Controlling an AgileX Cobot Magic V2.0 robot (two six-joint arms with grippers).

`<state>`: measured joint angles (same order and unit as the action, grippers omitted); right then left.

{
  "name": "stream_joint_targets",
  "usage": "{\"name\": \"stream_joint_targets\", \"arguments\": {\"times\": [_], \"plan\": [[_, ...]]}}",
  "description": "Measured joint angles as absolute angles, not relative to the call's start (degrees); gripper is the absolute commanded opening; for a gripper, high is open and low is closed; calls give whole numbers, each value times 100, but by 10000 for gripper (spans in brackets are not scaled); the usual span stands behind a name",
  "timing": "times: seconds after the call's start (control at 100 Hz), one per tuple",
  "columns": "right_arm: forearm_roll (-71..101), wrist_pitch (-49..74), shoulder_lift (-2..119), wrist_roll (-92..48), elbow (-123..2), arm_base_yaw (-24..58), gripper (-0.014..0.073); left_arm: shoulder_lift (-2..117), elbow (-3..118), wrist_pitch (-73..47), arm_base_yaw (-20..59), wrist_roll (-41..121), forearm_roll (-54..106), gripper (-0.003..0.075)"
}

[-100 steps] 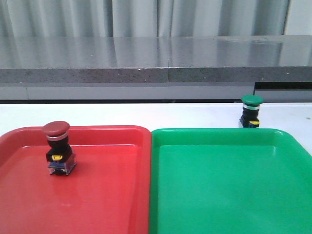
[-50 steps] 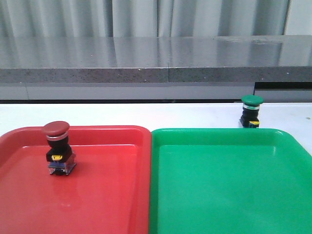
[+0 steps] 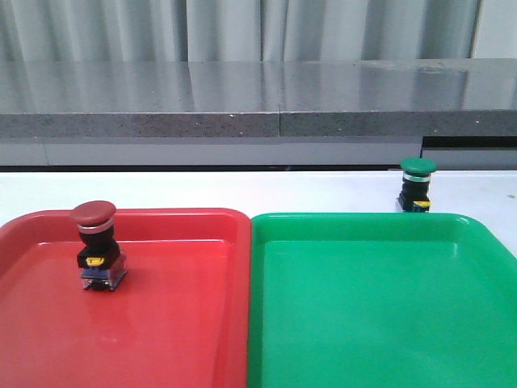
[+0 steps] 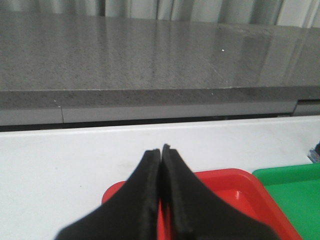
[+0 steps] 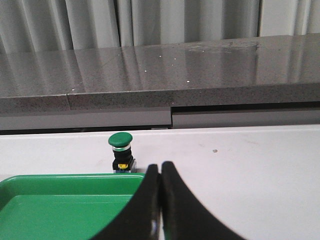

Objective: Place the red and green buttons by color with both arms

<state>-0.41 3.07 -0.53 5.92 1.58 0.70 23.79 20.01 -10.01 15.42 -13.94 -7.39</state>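
Nothing is shifting since before: the dark-red-capped push-button [image 3: 98, 244] is standing in the red plastic tray [image 3: 186, 323]. The green-capped push-button [image 3: 417, 184] is sitting on the white desk [image 3: 242, 190]. Left claw [image 4: 161, 150] and right claw [image 5: 160, 166] are staying clenched, empty.

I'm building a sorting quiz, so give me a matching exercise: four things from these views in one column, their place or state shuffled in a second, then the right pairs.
Column one:
1. Dark-red mushroom-cap push button
2. Green mushroom-cap push button
3. Green plastic tray
4. Black left gripper

Column two:
A. Holds nothing
B. Upright inside the red plastic tray
C. Jaws pressed together, gripping nothing
D. Upright on the white tabletop, just beyond the green tray's far edge

Pairs: 1-B, 2-D, 3-A, 4-C
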Motion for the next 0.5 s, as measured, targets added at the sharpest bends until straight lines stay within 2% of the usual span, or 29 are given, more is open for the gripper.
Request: {"name": "stream_joint_targets", "arguments": {"times": [0.27, 0.5], "plan": [[-41, 307, -53, 592, 158, 70, -66, 1307, 1026, -705, 774, -1394, -704, -19], [-41, 307, -53, 592, 158, 70, -66, 218, 269, -691, 506, -1394, -704, -19]]}}
